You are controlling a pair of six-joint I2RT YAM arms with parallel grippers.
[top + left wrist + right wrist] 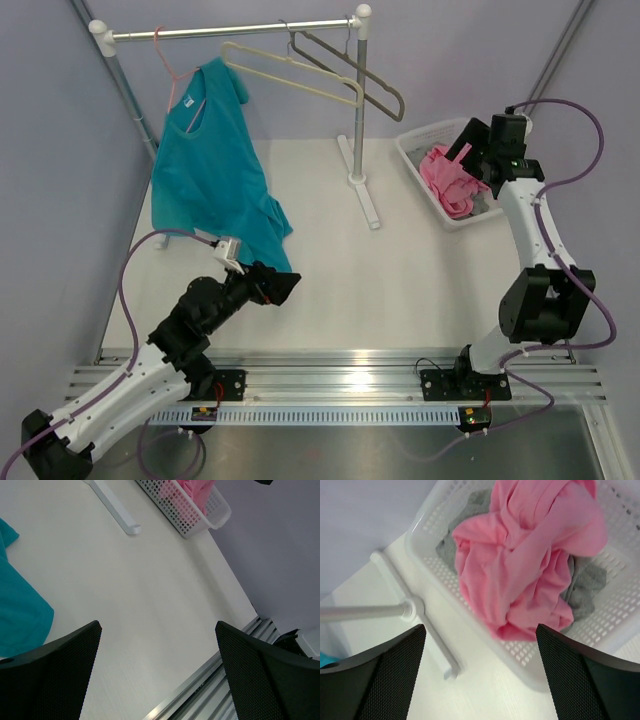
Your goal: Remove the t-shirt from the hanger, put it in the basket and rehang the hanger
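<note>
The pink t-shirt lies crumpled in the white basket at the right, over a grey garment; it also shows in the right wrist view and the left wrist view. The cream hanger hangs bare on the rail. My right gripper is open and empty just above the basket, its jaws spread wide. My left gripper is open and empty, well above the table beside the teal t-shirt's hem.
A teal t-shirt hangs on a thin pink hanger at the rail's left; its hem reaches the table. A dark hanger hangs by the rail post, whose foot lies on the table.
</note>
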